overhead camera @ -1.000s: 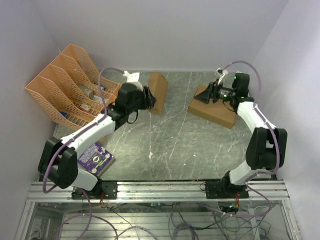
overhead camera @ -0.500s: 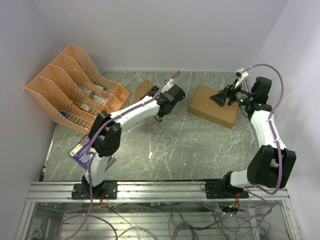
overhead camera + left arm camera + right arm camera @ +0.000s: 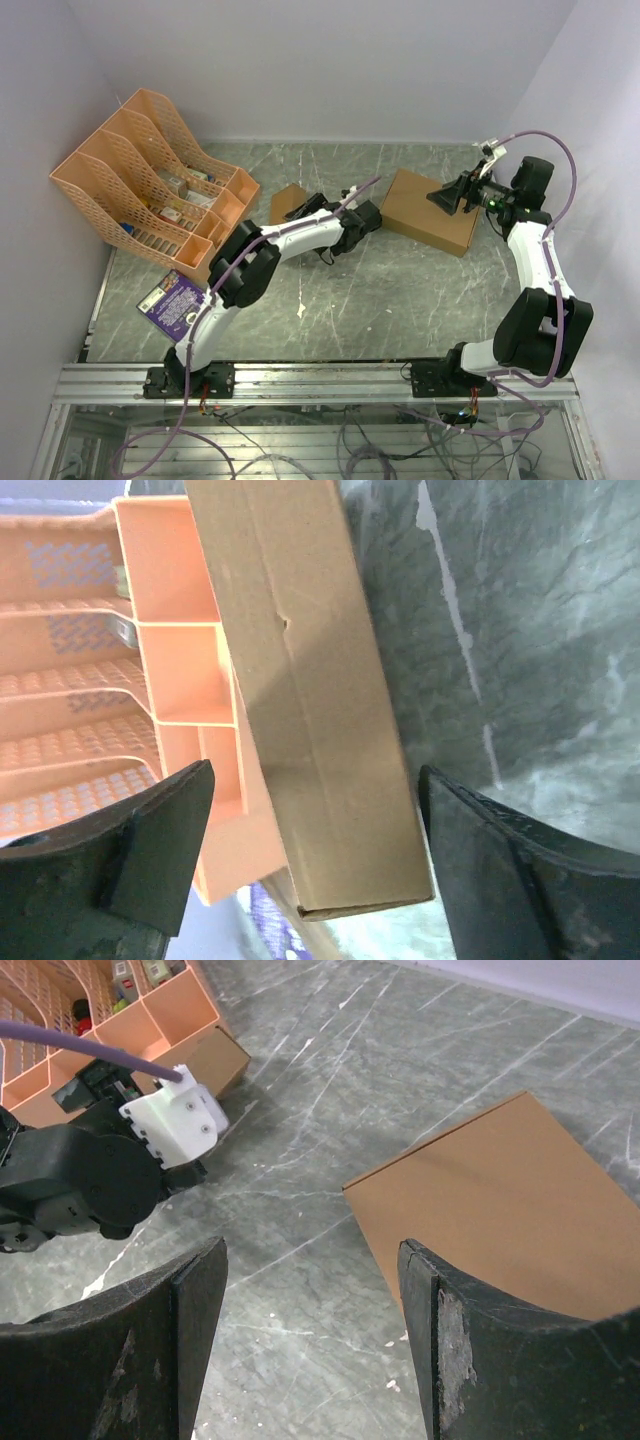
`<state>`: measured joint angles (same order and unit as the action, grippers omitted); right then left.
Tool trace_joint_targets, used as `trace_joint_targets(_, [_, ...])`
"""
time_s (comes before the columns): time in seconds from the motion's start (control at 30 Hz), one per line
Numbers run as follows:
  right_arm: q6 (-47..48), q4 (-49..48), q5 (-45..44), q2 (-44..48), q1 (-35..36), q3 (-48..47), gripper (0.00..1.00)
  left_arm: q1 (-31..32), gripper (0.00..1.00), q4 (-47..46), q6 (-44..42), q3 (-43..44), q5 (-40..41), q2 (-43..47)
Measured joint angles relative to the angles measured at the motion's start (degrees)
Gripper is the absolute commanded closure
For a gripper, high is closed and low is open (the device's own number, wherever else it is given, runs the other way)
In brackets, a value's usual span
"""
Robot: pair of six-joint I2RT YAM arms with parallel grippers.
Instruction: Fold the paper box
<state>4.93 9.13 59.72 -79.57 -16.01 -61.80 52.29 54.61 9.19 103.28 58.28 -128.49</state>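
Top external view: low on the left of the bench [image 3: 400, 290], a purple packet [image 3: 178, 305] lies flat. Up the middle, the left claw [image 3: 312, 206] points at the paper box [image 3: 288, 200], a small narrow brown carton just beside the orange file rack [image 3: 150, 180]. The left wrist shot shows that claw spread wide, the carton between its jaws with gaps either side. Upper right, the right claw [image 3: 447, 195] sits over the larger cardboard box [image 3: 425, 215], spread and empty.
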Motion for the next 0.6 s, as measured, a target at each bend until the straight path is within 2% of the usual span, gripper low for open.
trace_joint_targets(0.2, [0.37, 1.2, 0.55, -0.33, -0.13, 0.0, 0.31, 2.27, 0.01, 0.11, 3.65, -0.76, -2.67, 0.0])
trace_joint_targets(0.4, [2.38, 2.84, 0.57, -0.44, -0.17, 0.0, 0.3, 6.54, 0.0, -3.06, 5.99, -6.1, -11.19, 4.7])
trace_joint_targets(0.5, [4.9, 4.59, 0.35, -0.42, -0.17, -0.15, 0.23, 7.78, 0.02, -8.74, 6.84, -12.57, -18.1, 14.56])
trace_joint_targets(0.6, [9.14, 7.45, -0.09, 0.35, -0.22, -0.57, 0.08, 6.8, 0.03, -19.19, 7.85, -22.14, -28.68, 29.94])
